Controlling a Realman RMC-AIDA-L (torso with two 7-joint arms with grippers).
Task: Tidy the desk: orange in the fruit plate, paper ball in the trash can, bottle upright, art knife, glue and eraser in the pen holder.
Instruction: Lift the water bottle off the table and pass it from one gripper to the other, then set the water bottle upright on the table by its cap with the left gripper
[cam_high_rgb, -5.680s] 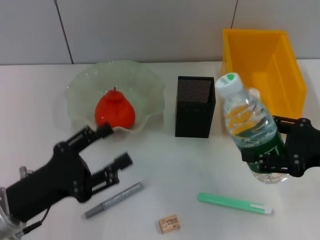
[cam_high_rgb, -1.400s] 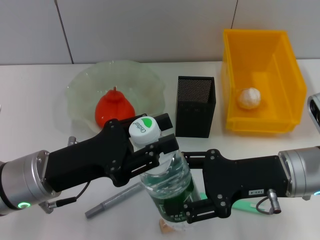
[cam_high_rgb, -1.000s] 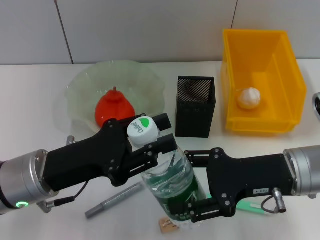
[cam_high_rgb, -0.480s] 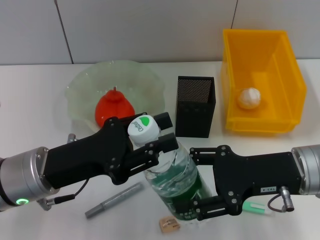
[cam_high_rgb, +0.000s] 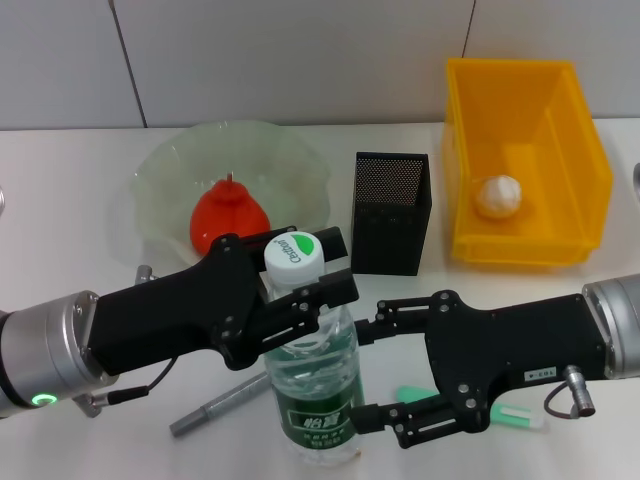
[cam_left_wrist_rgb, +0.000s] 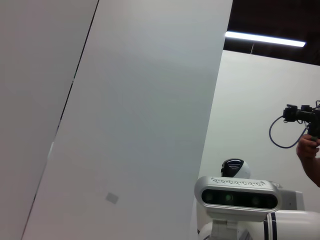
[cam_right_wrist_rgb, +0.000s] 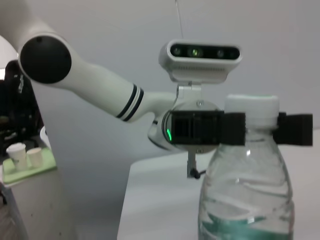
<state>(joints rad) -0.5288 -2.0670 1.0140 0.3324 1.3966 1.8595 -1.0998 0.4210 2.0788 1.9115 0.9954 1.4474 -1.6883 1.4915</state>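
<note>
i see the bottle (cam_high_rgb: 310, 375) as clear plastic with a white cap marked by a green logo, a green label low on its body, and water inside. it is held upright above the tabletop (cam_high_rgb: 60, 190) near the front edge, long axis vertical, cap up, forward of the pen holder (cam_high_rgb: 390, 213).

the left claw (cam_high_rgb: 300, 290) is pinching the bottle at the neck, just below the cap; in the right wrist view its black fingers (cam_right_wrist_rgb: 210, 127) sit on either side of the neck under the white cap. the right claw (cam_high_rgb: 375, 375) is spread, one finger by the bottle's shoulder and one by its label; i cannot tell whether they touch the plastic.

other items, head view:
- the red-orange fruit (cam_high_rgb: 229, 220) lies in the fruit plate (cam_high_rgb: 160, 175), at the back left.
- the paper ball (cam_high_rgb: 498, 197) lies inside the yellow trash can (cam_high_rgb: 585, 160), at the back right.
- the grey art knife (cam_high_rgb: 205, 415) lies flat, partly under the left arm.
- the green glue (cam_high_rgb: 500, 410) lies flat, partly hidden by the right arm.

the left wrist view shows wall, my right arm with its camera and a person's arm holding a device.
</note>
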